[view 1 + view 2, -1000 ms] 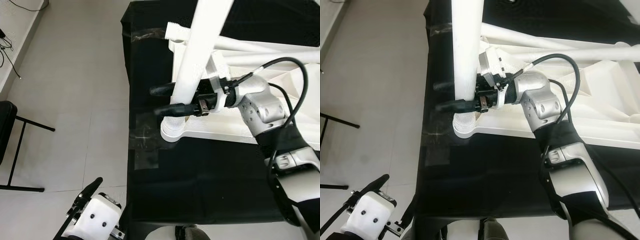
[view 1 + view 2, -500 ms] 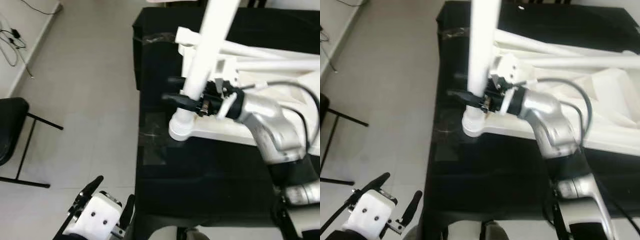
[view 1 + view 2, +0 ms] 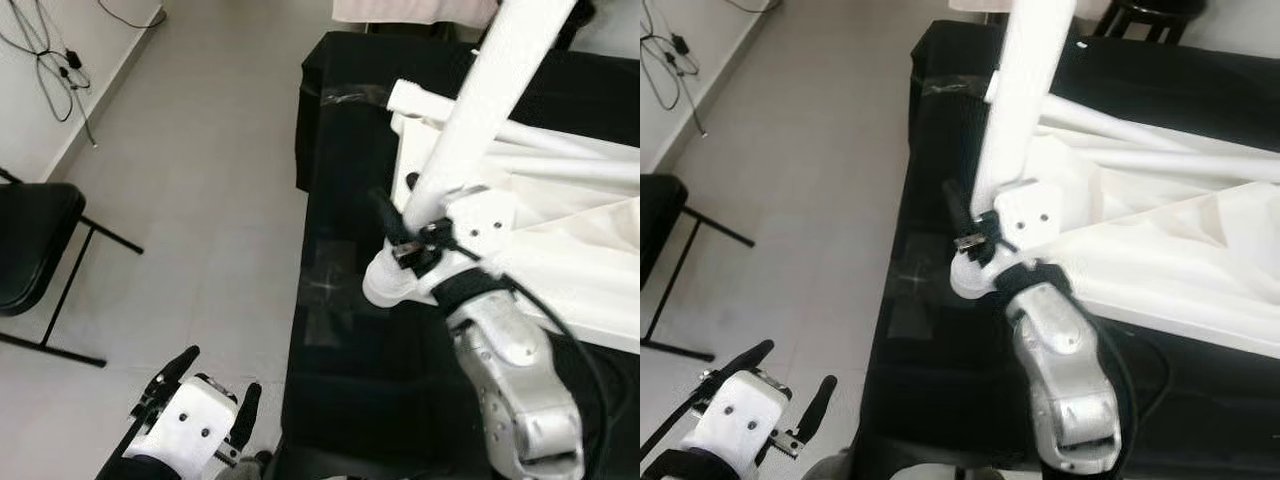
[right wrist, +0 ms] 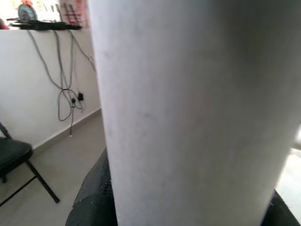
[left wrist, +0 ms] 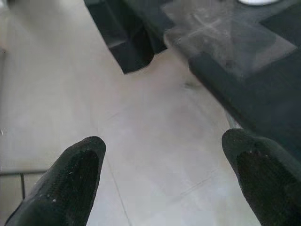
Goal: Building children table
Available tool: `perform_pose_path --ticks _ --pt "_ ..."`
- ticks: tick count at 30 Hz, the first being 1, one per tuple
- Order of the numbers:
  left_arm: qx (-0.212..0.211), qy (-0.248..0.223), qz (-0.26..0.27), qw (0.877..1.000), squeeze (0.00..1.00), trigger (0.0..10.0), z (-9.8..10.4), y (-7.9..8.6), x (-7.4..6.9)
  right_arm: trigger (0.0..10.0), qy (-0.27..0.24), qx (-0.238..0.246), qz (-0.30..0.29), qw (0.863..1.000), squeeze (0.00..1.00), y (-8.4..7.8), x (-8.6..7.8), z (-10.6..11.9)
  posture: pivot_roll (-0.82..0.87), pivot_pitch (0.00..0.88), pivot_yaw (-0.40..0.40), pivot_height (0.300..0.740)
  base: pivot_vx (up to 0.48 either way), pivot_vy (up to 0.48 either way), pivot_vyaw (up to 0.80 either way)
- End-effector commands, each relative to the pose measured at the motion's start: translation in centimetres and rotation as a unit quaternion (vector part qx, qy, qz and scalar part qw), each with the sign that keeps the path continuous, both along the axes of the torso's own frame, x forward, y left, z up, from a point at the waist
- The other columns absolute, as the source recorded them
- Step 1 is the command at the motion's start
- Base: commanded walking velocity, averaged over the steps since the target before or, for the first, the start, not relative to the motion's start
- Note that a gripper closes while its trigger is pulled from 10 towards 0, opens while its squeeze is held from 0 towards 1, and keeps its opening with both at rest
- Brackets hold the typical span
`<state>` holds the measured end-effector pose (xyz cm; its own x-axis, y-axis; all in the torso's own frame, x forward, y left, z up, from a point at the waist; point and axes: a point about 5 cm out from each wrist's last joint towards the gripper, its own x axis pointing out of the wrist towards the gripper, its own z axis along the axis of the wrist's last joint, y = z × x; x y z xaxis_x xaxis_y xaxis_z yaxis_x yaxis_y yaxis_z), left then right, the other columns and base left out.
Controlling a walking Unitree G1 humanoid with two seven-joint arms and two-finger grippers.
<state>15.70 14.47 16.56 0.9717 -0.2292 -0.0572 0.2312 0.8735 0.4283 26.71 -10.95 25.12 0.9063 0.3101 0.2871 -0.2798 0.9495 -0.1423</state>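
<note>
A white table leg [image 3: 470, 110] stands tilted in a round socket [image 3: 385, 285] at the corner of the upturned white table top [image 3: 560, 270]. My right gripper [image 3: 400, 202] is shut on the leg just above the socket, with one black finger [image 3: 385, 212] showing on the leg's left side. In the right wrist view the leg [image 4: 188, 108] sits close between the black fingers [image 4: 94, 197]. My left gripper [image 3: 220, 372] hangs low over the floor by the cloth's edge, fingers [image 5: 75, 174] open and holding nothing.
The table parts lie on a black cloth-covered platform [image 3: 360, 380] whose left edge drops to a tiled floor [image 3: 200, 200]. A black chair [image 3: 35, 250] stands at the left. Cables [image 3: 60, 60] trail along the wall. More white rails [image 3: 560, 160] lie behind the leg.
The camera has shifted. My right forearm has swung from the right of the leg round to the near side, the gripper staying on the leg. The left gripper stays low.
</note>
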Motion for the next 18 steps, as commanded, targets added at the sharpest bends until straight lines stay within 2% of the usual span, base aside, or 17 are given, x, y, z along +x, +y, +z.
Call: perform_pose_path --ticks 1,9,18 --pt "-0.001 0.018 -0.005 1.0 0.0 10.0 -0.7 0.1 -0.1 10.0 0.166 -0.027 -0.059 0.984 0.0 -1.2 1.5 -6.0 0.07 0.297 -0.021 0.74 0.0 0.0 0.0" --pt "0.004 0.009 -0.006 1.0 0.0 10.0 -0.9 0.2 0.9 10.0 0.173 -0.014 -0.07 0.982 0.0 -0.5 1.9 -5.5 0.06 0.261 -0.02 0.74 0.0 0.0 0.0" --pt "0.008 0.002 -0.005 1.0 0.0 10.0 -1.0 0.3 1.4 10.0 0.164 0.008 -0.068 0.984 0.0 -0.7 2.4 -4.8 0.07 0.25 -0.016 0.74 0.0 0.0 0.0"
